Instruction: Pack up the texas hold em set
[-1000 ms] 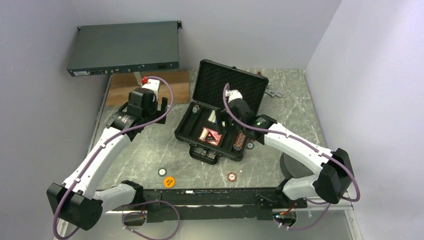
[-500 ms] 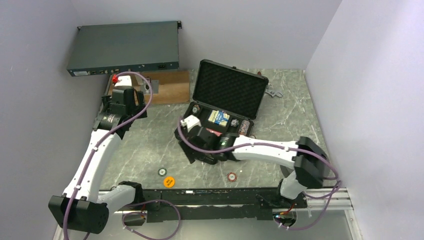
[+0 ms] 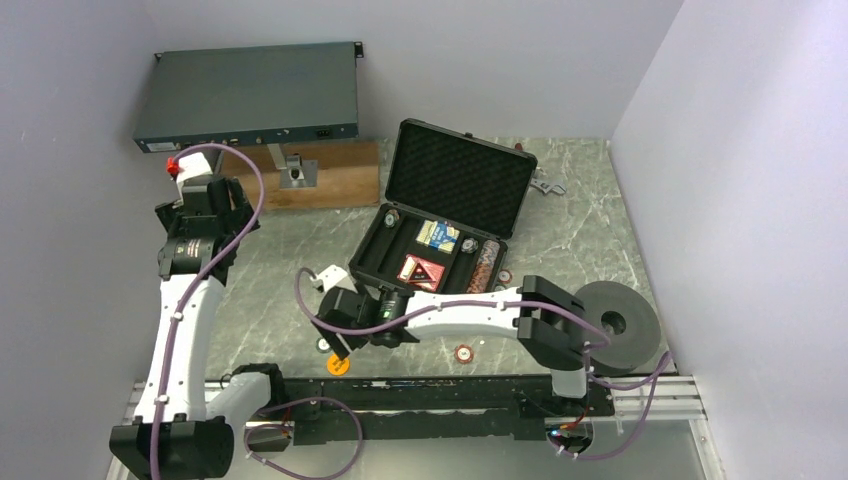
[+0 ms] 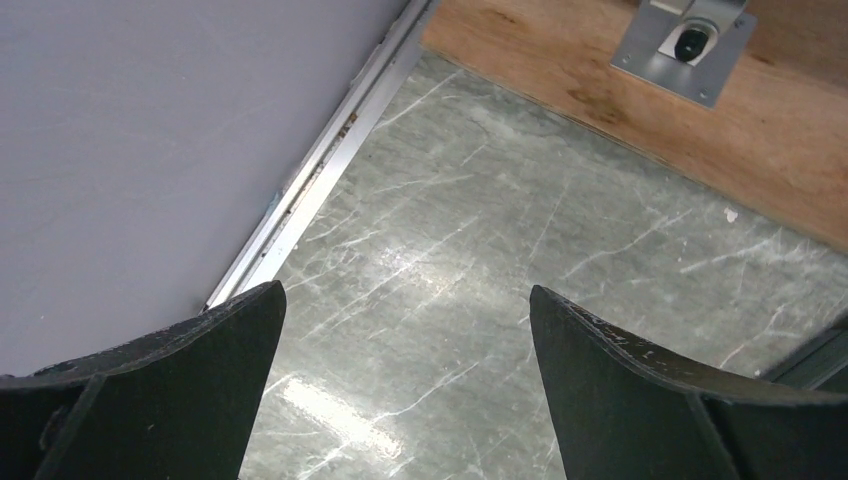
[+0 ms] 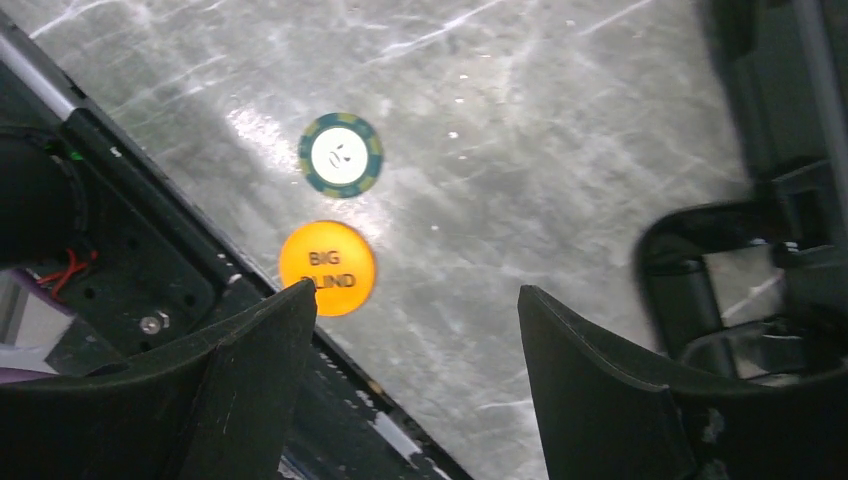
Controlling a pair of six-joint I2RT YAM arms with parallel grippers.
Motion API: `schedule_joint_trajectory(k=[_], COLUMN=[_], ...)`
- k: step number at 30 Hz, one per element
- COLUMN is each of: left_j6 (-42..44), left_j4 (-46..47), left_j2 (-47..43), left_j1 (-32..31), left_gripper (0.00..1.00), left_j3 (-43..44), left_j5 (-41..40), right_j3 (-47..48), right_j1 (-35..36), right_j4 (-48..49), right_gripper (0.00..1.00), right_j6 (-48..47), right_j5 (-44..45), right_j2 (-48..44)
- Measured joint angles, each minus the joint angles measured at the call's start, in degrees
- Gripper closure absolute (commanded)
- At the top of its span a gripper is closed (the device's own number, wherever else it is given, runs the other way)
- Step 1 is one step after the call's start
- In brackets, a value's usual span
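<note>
Overhead, the right tool [image 3: 340, 335] hangs over the table [image 3: 280, 270]. The open case [image 3: 440, 255] is behind it, lid up, with cards and chips in its slots. Just ahead of its fingers lie the orange disc [image 3: 339, 364] and a partly hidden green chip [image 3: 325, 344]. A red chip [image 3: 464, 353] lies well off to one side. The left tool [image 3: 200, 215] hovers far from all this, near the wooden board [image 3: 330, 175].

From the left wrist, the left tool [image 4: 405, 300] is spread wide and empty, with only bare table between its fingers. A metal bracket [image 4: 688, 35] on the board lies ahead of it.

From the right wrist, the right tool [image 5: 415, 295] is parted fairly wide, holding and touching nothing. The orange disc [image 5: 327, 267] sits just at one fingertip, outside the gap, and the green chip [image 5: 340, 153] is just beyond it, not touching it. What seems to be the case's handle [image 5: 668, 290] shows on the other finger's side.

The step in hand looks like fetching a loose piece, probably the disc. To do it well, the tool should shift sideways until the disc is centred in the gap. It should then go down until both fingertips meet the table, since the disc is thin and flat. The black rail [image 5: 150, 250] runs close beside the disc, so the finger on that side may strike it. Turning the wrist to close along the rail would likely help.
</note>
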Motion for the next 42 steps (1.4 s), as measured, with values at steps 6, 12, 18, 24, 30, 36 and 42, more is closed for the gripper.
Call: schedule_joint_trajectory(k=[6,12,18,24,30,36,42], left_j6=[-0.52,-0.52,-0.52,-0.50,-0.50,-0.50,-0.50], left_j4=[0.04,0.04,0.20,0.59,0.85,0.87,0.87], left_j2=[-0.26,-0.26,-0.26,-0.26,-0.26,-0.26,-0.26], left_j1=[2.05,2.56,2.64,2.71,2.71,2.71,2.71], left_gripper=[0.01,0.01,0.01,0.01,0.01,0.01,0.01], left_j3=[0.00,0.00,0.00,0.00,0.00,0.00,0.00], left_j5=[1.18,1.81,2.29,2.34,2.51,2.73,2.71], right_j3=[4.46,6.91,12.83,15.52,17.46,20.50,22.99], right_j1=[2.40,3.48,4.63,5.09,5.11,5.11,5.11], right_j4=[-2.12,-5.73,-10.82,-13.73,-15.74,-18.01,-19.39], right_gripper=[0.23,0.22,0.22,0.22,0.22,0.22,0.25], right_j6=[5.42,11.26,16.09,19.15,21.11,22.01,22.23], right_j5=[-0.15,0.07,1.86,1.90,1.88,1.75,1.75], right_j2=[4.24,7.32,11.34,13.60,16.22,19.12,20.68])
